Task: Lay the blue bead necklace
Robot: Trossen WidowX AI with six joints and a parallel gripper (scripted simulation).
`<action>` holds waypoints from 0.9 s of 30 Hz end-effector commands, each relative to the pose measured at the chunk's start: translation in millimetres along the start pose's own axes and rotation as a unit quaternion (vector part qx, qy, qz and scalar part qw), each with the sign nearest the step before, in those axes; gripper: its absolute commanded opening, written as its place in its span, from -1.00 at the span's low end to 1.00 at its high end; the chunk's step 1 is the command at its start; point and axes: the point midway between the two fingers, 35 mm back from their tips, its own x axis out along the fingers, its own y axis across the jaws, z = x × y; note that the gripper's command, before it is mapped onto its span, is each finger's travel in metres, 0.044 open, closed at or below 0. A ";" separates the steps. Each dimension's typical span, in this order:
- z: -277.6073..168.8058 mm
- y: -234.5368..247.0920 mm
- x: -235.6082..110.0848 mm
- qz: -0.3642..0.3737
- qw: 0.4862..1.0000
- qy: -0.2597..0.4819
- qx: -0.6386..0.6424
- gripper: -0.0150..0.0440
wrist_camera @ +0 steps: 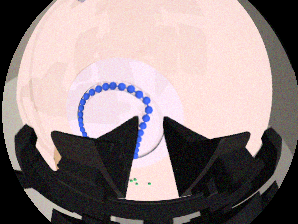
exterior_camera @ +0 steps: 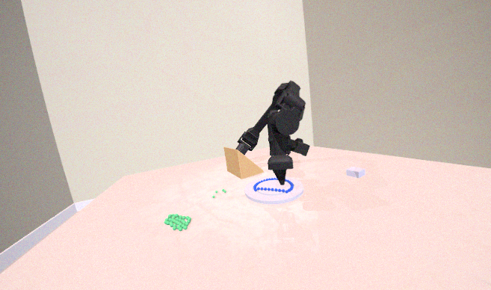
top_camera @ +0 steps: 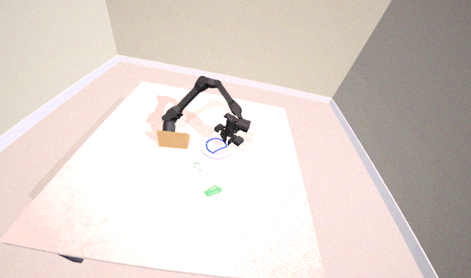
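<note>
The round pale bead board (top_camera: 218,157) (exterior_camera: 272,200) (wrist_camera: 172,95) lies flat on the table. The blue bead necklace (top_camera: 206,145) (exterior_camera: 255,187) (wrist_camera: 113,85) lies on it as a D-shaped loop. Its curved part follows the groove on one side; a nearly straight run of beads cuts across the board inside the groove, leaving an arc of groove bare in the wrist view. My gripper (top_camera: 226,143) (exterior_camera: 282,183) (wrist_camera: 151,120) is partly open, pointing down low over the board. Its tips are by a bend of the necklace, with some beads showing beside one finger. That finger hides part of the loop.
A tan wedge block (top_camera: 173,140) (exterior_camera: 238,164) stands by the arm's base. A few loose green beads (top_camera: 199,170) (exterior_camera: 223,190) (wrist_camera: 149,183) lie near the board, and a green bead cluster (top_camera: 213,190) (exterior_camera: 178,222) lies farther off. A small pale block (exterior_camera: 356,172) lies beyond the board.
</note>
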 end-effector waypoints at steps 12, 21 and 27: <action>0.5 1.3 22.6 0.003 1.000 -0.002 0.003 -0.08; 0.7 1.6 27.5 0.003 1.000 0.000 0.002 -0.35; 0.7 1.6 27.5 0.003 1.000 0.000 0.002 -0.49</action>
